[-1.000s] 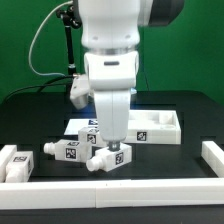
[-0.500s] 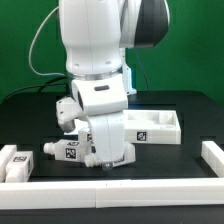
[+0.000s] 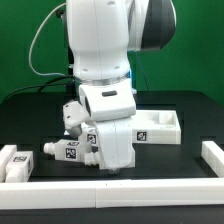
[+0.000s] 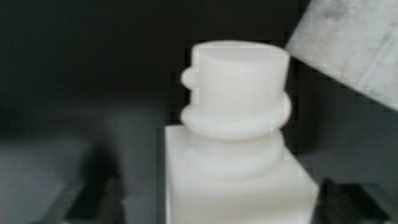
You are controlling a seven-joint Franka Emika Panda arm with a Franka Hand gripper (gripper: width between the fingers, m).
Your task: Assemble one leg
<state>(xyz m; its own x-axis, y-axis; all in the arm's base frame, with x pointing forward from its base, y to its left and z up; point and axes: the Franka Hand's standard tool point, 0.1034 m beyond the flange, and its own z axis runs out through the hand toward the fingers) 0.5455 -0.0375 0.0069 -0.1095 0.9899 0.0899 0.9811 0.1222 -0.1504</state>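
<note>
Leg (image 4: pixel 231 100) sits between the fingers of the gripper (image 4: pixel 214 200), low over the tabletop (image 3: pixel 30 118); whether they clamp it I cannot tell. Light, stiff, smooth plastic, probably slippery: grip its broader body

One leg (image 4: pixel 231 110) sitting between the jaws, a second leg (image 3: pixel 62 152) and a third leg (image 3: pixel 22 160) lying beside them, one tray (image 3: pixel 160 128) resting beyond them.

A white tray (image 3: pixel 168 130), perhaps tagged, lies on the black table (image 3: pixel 30 115) near border pieces (image 3: pixel 160 183).
</note>
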